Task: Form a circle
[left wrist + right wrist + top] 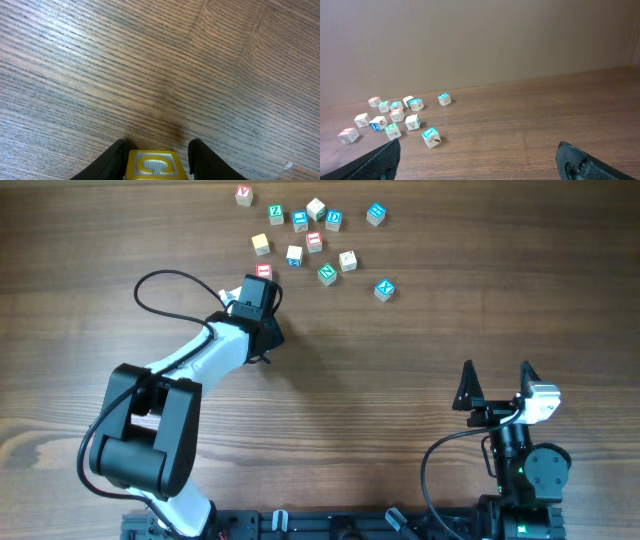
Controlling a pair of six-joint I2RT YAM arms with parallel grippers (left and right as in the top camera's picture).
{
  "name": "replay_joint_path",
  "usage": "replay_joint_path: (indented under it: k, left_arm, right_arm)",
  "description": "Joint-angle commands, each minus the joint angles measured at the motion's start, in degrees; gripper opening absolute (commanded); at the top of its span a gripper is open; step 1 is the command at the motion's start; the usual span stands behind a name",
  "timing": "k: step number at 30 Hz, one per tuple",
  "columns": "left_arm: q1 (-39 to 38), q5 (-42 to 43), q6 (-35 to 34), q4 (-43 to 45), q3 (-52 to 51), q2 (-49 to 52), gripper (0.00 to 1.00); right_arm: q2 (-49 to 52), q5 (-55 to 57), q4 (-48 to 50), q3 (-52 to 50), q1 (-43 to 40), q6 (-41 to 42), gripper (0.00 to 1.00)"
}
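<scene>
The circle shows as a small, gappy ring of letter cubes at the far middle: a red one, a blue one, a green "N" and a pale one. My left gripper hangs just left of and nearer than this ring. In the left wrist view its jaws stand part open on both sides of a yellow-framed letter cube. From overhead that cube is hidden under the wrist. My right gripper rests open at the near right, with nothing between its fingers.
More letter cubes lie scattered around the ring: a red one just beyond the left gripper, a cyan "X" to the right, and others along the far edge. A black cable loops left of the left arm.
</scene>
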Motion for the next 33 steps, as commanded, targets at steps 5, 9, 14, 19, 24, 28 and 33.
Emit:
replay_joint_path:
  k: [5, 9, 14, 19, 24, 28, 33]
  left_arm:
    - [0.46, -1.14, 0.31, -1.53, -0.70, 0.90, 0.39]
    - [0.48, -1.14, 0.31, -0.63, -0.70, 0.90, 0.40]
    - [0.48, 1.60, 0.24, 0.17, -0.70, 0.90, 0.35]
    - [0.46, 4.79, -2.21, 1.77, -0.70, 0.90, 0.31]
    - [0.28, 7.08, -5.97, 3.74, -0.70, 0.90, 0.31]
    - [0.09, 8.83, -6.36, 5.57, -0.70, 0.90, 0.32]
    - [-0.59, 9.01, -6.34, 5.33, -0.70, 0.90, 0.42]
  right_arm:
    - [-0.46, -0.94, 0.17, -0.07, -0.28, -0.55, 1.00]
    - [-0.46, -0.92, 0.17, -0.07, -0.28, -0.57, 1.00]
    - [-0.46, -0.92, 0.17, -0.07, -0.28, -0.55, 1.00]
    - [-0.46, -0.92, 0.17, -0.07, -0.28, -0.55, 1.00]
    - [-0.46, -0.92, 0.17, -0.07, -0.28, -0.55, 1.00]
    - [-0.46, -0.92, 0.17, -0.07, -0.28, -0.55, 1.00]
    - [-0.46, -0.92, 0.17, -0.07, -0.28, -0.57, 1.00]
